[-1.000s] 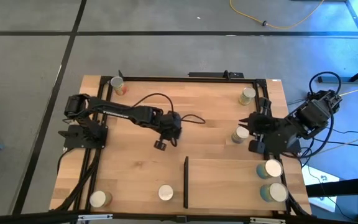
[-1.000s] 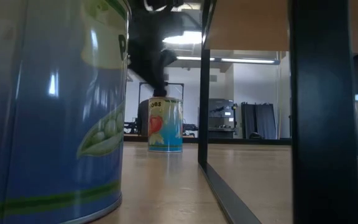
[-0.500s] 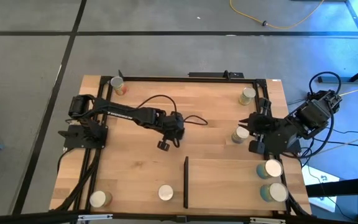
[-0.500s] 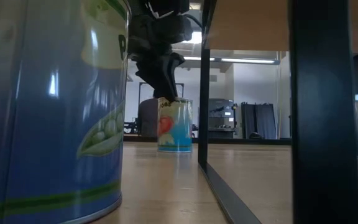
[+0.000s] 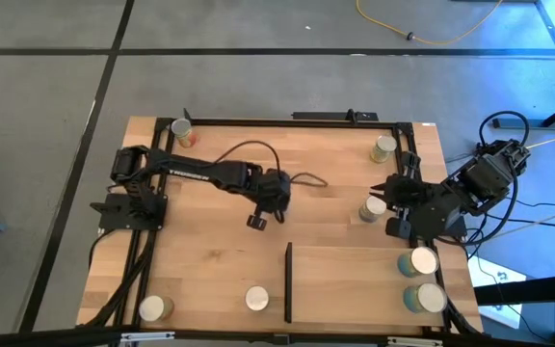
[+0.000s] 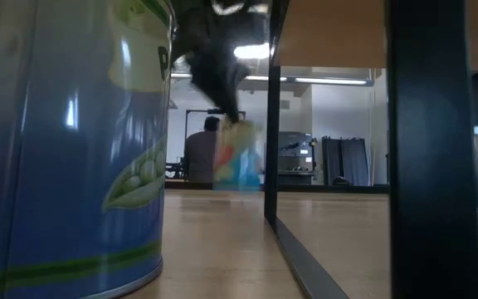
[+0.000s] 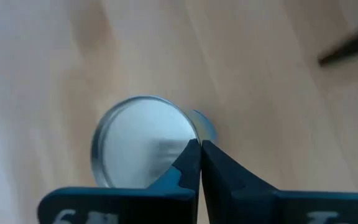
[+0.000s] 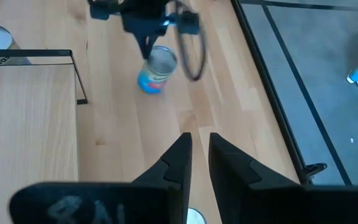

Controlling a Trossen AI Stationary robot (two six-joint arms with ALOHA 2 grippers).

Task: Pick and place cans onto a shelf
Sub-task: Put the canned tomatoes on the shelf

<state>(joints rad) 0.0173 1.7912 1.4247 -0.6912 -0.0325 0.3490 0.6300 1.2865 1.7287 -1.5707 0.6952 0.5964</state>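
My left gripper [image 5: 258, 221] hangs over the middle of the table, shut on a blue-labelled can [image 8: 154, 71] with a pale top [image 7: 145, 140]. In the low view this can [image 6: 239, 158] shows blurred and tilted. My right gripper [image 8: 196, 152] waits open above another can [image 5: 372, 208] near the right edge, touching nothing. The shelf [image 5: 355, 284], with its black bar [image 5: 288, 281], stands at the near right and carries two cans [image 5: 418, 261] [image 5: 426, 297]. My left gripper pinches the can's top rim [image 7: 193, 138] between its two fingertips, one finger over the lid and the other outside the wall. The fingers slant down from the table's left side. The can hangs tilted below them, its base looking off the table.
Other cans stand at the far left corner [image 5: 182, 132], the far right [image 5: 383, 147], the near edge [image 5: 256, 299] and the near left corner [image 5: 151, 308]. A large pea can [image 6: 65, 141] fills the low view's left. A cable [image 5: 302, 179] trails by the left gripper.
My left gripper has moved toward the table's right edge and a little up. The can has gone with it, first sliding upright, now tilted with its base risen from the table.
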